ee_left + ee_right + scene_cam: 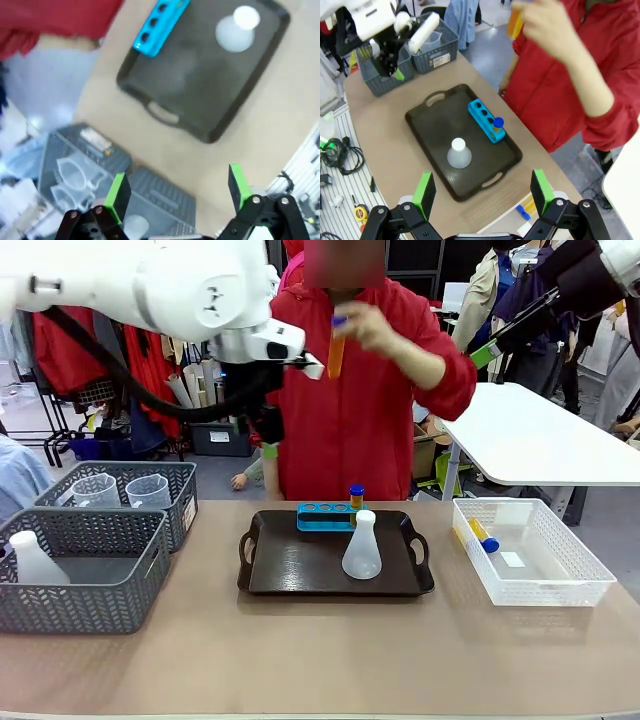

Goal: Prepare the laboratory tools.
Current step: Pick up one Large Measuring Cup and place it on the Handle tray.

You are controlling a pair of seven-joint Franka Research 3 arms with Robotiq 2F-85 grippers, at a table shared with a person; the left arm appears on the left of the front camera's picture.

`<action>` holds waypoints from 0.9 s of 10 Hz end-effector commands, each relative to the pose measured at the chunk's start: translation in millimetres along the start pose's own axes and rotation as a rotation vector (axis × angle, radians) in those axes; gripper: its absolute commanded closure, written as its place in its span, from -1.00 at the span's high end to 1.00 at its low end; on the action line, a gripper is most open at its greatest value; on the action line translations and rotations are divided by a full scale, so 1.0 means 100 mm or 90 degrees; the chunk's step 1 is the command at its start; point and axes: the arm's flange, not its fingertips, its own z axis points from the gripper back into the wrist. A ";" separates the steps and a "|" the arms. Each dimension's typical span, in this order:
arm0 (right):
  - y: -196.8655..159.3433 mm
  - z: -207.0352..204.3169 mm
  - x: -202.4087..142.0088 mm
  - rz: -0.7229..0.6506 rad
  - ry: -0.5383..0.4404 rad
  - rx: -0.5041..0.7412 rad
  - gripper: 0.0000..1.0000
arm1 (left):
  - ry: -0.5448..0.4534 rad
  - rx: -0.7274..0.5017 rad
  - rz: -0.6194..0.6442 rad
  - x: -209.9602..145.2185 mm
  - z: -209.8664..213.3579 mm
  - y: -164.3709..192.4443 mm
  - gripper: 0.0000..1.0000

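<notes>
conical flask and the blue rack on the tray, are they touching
Apart. The right wrist view shows a strip of bare tray between the conical flask and the blue rack.

Translucent white conical flask stood upright on dark tray, right of middle. Just behind it, blue rack lay along tray's far edge, with one orange blue-capped tube upright in right-end hole and other holes open. Person's raised hand held second tube, cap up. A third tube lay flat in white bin. Two clear measuring jugs stood upright, side by side, in far grey basket.
</notes>
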 end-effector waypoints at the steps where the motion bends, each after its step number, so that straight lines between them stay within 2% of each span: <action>1: 0.00 0.01 0.00 0.000 -0.005 0.005 1.00 | 0.027 0.032 0.116 -0.32 -0.12 0.32 1.00; 4: 0.00 0.01 0.00 0.000 -0.005 0.005 1.00 | 0.083 0.075 0.242 -0.77 -0.09 0.79 1.00; 6: 0.00 0.01 0.00 0.000 -0.005 0.005 1.00 | 0.074 0.083 0.331 -1.17 -0.08 1.05 1.00; 7: 0.00 0.01 0.00 0.000 -0.005 0.005 1.00 | 0.065 0.086 0.351 -1.23 -0.11 1.13 1.00; 8: 0.00 0.01 0.00 0.000 -0.005 0.005 1.00 | 0.049 0.064 0.325 -1.12 -0.10 1.06 1.00; 9: 0.00 0.01 0.00 0.000 -0.005 0.005 1.00 | 0.079 0.072 0.320 -1.15 -0.06 1.20 1.00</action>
